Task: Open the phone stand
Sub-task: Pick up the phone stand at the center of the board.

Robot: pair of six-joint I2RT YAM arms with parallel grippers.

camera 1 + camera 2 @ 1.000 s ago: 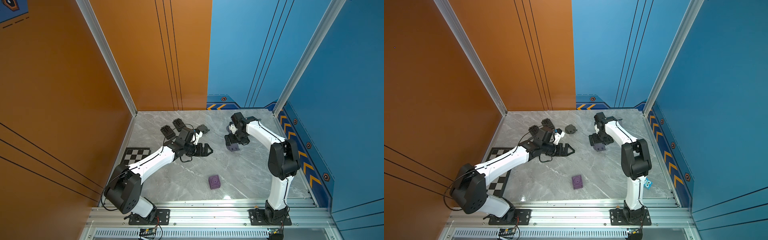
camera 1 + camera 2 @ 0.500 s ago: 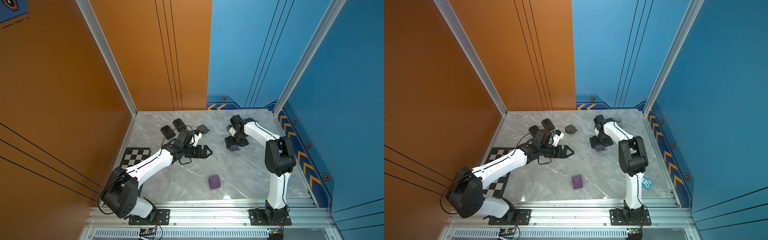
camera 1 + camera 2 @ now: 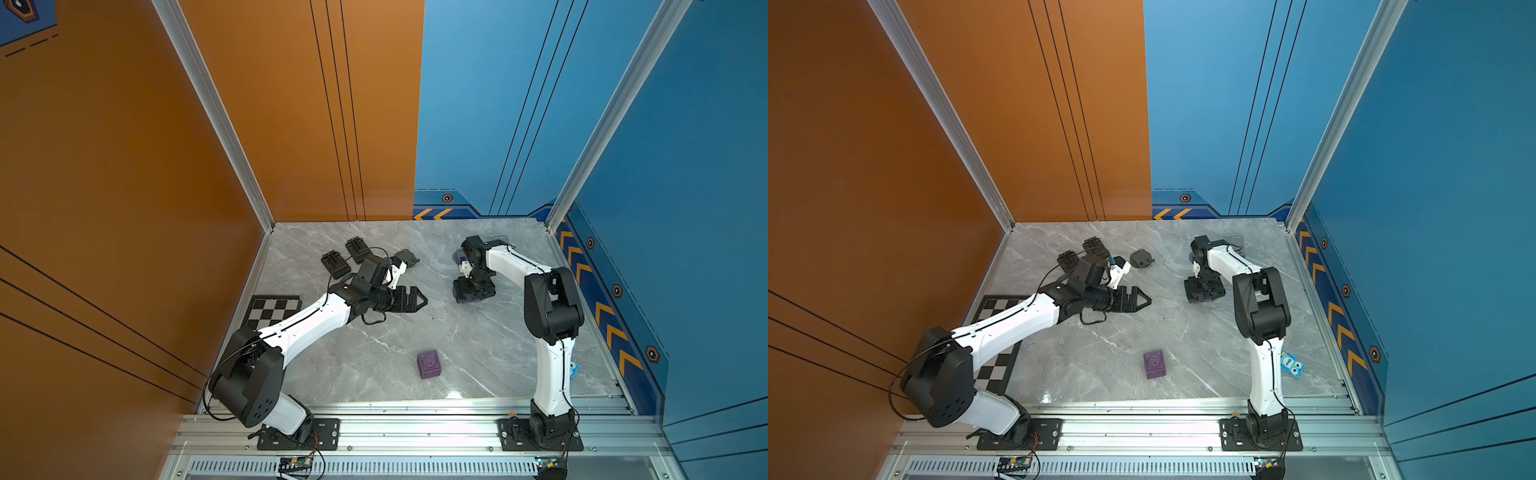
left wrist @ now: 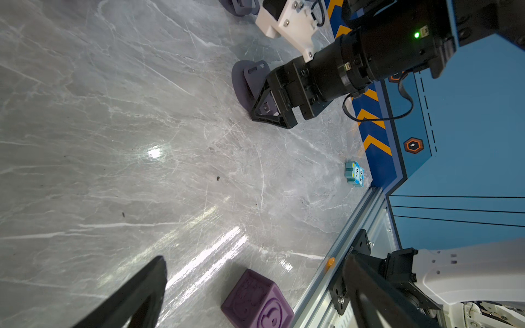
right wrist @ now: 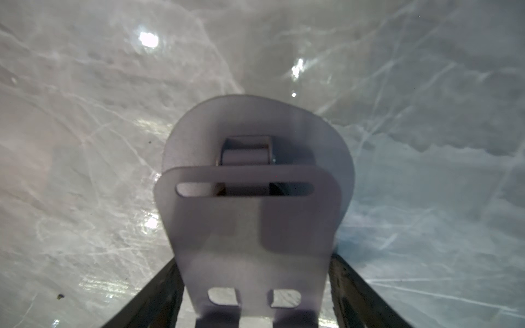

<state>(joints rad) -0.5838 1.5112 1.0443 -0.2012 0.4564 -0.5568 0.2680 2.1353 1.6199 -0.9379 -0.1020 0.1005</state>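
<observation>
And there we were at the far right of the grey marble tabletop (image 3: 374,332), where the right gripper (image 3: 473,289) was down low, pointing straight at the surface, right on top of the grey-purple plastic phone stand (image 5: 250,227). In both top views the black gripper body covered most of it. From the right wrist we saw it best: the stand's slotted plate lay over its round base, and the two black fingers (image 5: 153,295) ran along either edge of that plate, hard against it. Whether they were truly pinching it, we could not tell, nor how far the plate stood off the base. The left wrist view gave us the same stand (image 4: 241,82) sitting on the marble under that gripper. Across the way, the left gripper (image 3: 419,300) hung well above the middle of the table, released, its fingers (image 4: 136,298) spread wide, well apart from the stand. Nearer the front rail sat a purple rubber cube (image 3: 428,364) with a ring moulded on top. Behind the left arm we noted two black ribbed pieces (image 3: 336,264), a dark grey rounded piece (image 3: 406,257), and a black-and-white checkerboard sheet (image 3: 272,309) by the orange wall. A small blue owl-faced toy (image 3: 1292,365) lay beside the right arm's lower link, near the blue wall.
</observation>
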